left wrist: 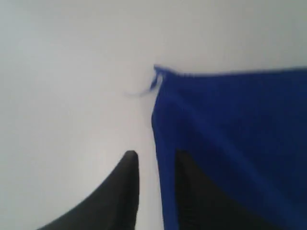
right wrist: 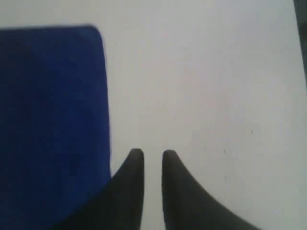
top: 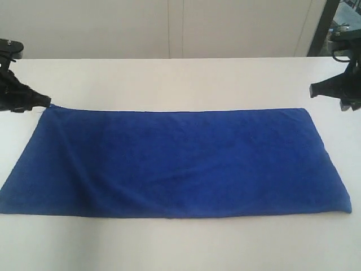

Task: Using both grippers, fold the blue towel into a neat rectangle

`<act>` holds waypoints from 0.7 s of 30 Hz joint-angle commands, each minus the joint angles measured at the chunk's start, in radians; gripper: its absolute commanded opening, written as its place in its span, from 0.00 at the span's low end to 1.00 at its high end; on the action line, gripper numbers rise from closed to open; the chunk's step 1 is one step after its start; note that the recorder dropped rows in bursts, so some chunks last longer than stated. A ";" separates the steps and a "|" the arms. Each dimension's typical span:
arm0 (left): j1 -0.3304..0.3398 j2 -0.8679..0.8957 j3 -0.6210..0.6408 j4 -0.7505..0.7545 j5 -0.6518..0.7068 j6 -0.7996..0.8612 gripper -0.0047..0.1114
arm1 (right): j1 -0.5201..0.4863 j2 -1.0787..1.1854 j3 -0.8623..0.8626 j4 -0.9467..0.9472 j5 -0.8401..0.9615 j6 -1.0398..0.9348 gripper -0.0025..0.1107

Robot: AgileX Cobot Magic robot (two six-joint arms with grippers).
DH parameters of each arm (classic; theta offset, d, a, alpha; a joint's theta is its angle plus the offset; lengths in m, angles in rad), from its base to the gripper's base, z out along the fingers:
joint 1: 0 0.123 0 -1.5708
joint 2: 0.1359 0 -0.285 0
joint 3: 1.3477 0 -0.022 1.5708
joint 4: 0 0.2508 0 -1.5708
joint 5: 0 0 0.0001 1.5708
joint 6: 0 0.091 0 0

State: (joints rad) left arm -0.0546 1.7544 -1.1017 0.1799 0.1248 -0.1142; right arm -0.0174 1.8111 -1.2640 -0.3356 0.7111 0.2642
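Note:
The blue towel lies flat on the white table as a long rectangle, with faint creases on its left part. My left gripper sits at the towel's far left corner. In the left wrist view that gripper is open: the short edge of the towel runs between its fingers, and a loose thread sticks out at the corner. My right gripper hovers just beyond the far right corner. In the right wrist view it is narrowly open over bare table, with the towel beside it.
A pale wall panel stands behind the table's far edge. A dark frame rises at the back right. White tabletop surrounds the towel on every side.

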 commanded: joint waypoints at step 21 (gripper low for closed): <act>-0.087 -0.083 0.321 -0.118 0.102 -0.025 0.04 | -0.001 -0.144 0.445 0.365 -0.064 -0.183 0.02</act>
State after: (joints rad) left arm -0.1367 1.6607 -0.8074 0.0685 0.2666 -0.1296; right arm -0.0174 1.6779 -0.8472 0.0234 0.6805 0.0873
